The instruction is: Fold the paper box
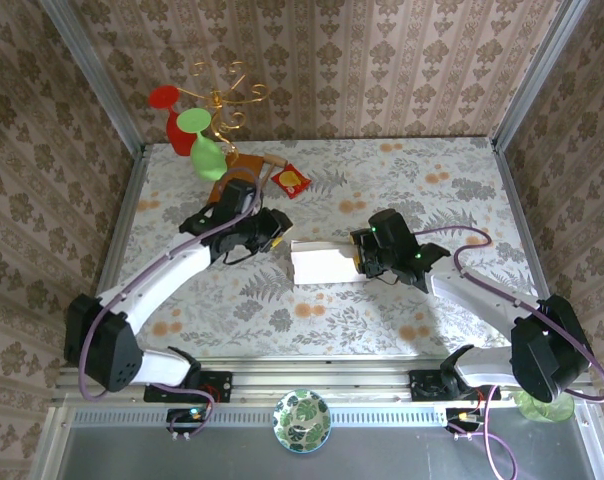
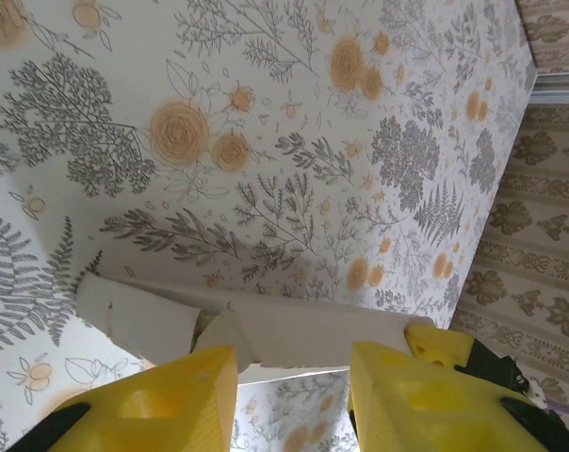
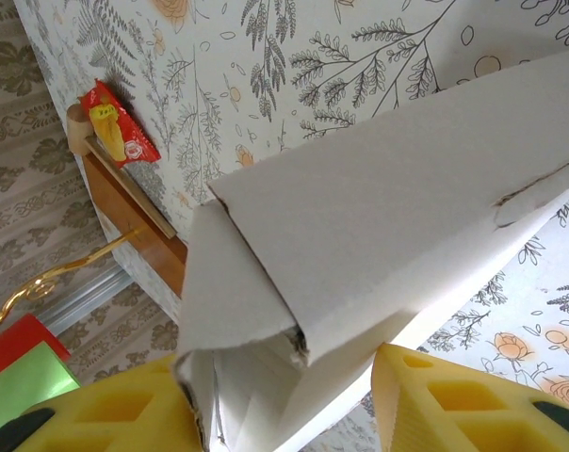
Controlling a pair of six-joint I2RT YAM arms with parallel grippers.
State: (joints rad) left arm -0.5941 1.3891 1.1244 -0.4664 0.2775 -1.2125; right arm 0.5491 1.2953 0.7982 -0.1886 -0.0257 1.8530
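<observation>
The off-white paper box [image 1: 322, 262] lies partly folded in the middle of the floral table. My left gripper [image 1: 274, 232] hovers just off the box's left end. In the left wrist view its yellow fingers [image 2: 171, 395] stand open, with the box [image 2: 303, 330] lying just beyond them. My right gripper [image 1: 365, 256] is at the box's right end. In the right wrist view the box's end and a loose flap [image 3: 360, 217] sit between the widely spread jaws of the right gripper [image 3: 280, 367]. The flap rests against the left finger [image 3: 124, 405], with the box reaching across to the other finger.
A brown wooden board [image 1: 244, 165] with a red packet [image 1: 292, 181] lies at the back left, beside a gold wire stand [image 1: 222, 100] carrying red and green pieces. A patterned bowl [image 1: 302, 420] and a green glass [image 1: 542, 405] sit at the near edge.
</observation>
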